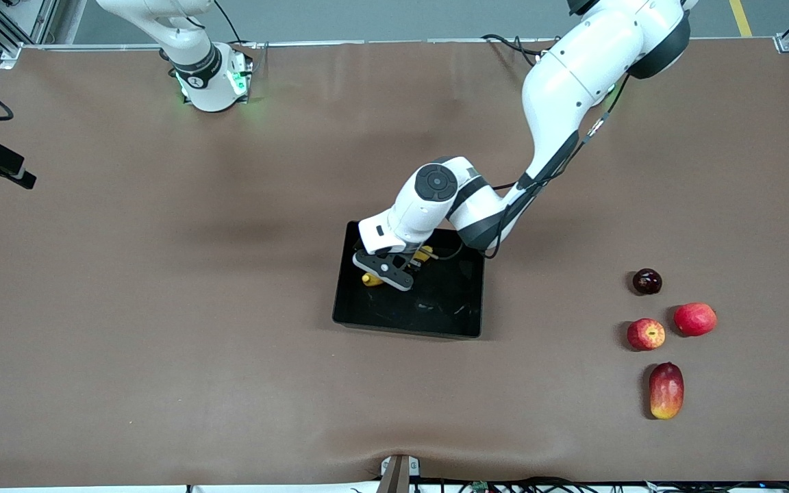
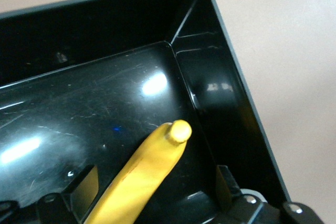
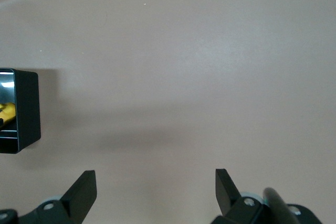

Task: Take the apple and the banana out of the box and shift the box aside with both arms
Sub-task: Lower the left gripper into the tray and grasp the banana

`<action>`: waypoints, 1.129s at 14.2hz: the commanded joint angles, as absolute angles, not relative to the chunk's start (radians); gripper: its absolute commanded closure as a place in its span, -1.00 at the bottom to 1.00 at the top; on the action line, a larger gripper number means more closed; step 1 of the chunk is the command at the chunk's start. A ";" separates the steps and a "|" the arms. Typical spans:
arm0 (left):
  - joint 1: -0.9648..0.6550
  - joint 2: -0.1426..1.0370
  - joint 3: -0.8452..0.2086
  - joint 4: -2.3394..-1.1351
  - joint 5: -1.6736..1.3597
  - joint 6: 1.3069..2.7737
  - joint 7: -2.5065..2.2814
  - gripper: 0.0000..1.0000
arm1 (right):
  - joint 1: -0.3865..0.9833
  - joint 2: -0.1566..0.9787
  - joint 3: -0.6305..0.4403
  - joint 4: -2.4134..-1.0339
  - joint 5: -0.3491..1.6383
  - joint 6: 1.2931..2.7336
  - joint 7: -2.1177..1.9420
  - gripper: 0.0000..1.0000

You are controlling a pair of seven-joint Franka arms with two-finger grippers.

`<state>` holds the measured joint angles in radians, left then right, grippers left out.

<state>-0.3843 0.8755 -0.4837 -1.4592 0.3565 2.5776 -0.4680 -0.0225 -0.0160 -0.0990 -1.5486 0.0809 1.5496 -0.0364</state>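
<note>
You have no readable brand or label anywhere here. The table wears a plain brown cover. Your left gripper sits low inside the black tray at mid-table, fingers spread either side of the banana, which lies on the tray floor by a corner. Your right gripper waits over bare cover, fingers spread, holding nothing. The streaked apple rests toward the left arm's end, among a pinkish fruit, a dark fruit and a mango.
</note>
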 commanded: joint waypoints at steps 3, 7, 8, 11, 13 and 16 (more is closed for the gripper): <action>-0.492 0.907 -0.368 -1.422 0.377 2.669 -0.465 -0.80 | -0.034 -0.005 -0.091 -1.526 0.100 1.542 -0.048 -1.00; -0.522 0.926 -0.336 -1.405 0.379 2.709 -0.431 -0.52 | -0.028 -0.005 -0.089 -1.526 0.098 1.543 -0.049 -1.00; -0.523 0.927 -0.331 -1.407 0.380 2.709 -0.416 -0.28 | -0.028 -0.002 -0.089 -1.526 0.097 1.543 -0.049 -1.00; -0.520 0.925 -0.331 -1.408 0.382 2.709 -0.348 0.82 | -0.037 0.053 -0.089 -1.526 0.094 1.542 -0.049 -1.00; -0.517 0.920 -0.331 -1.407 0.390 2.709 -0.321 1.00 | -0.043 0.077 -0.090 -1.526 0.097 1.537 -0.049 -1.00; -0.506 0.902 -0.330 -1.404 0.394 2.709 -0.296 1.00 | -0.040 0.106 -0.091 -1.534 0.066 1.519 -0.052 -1.00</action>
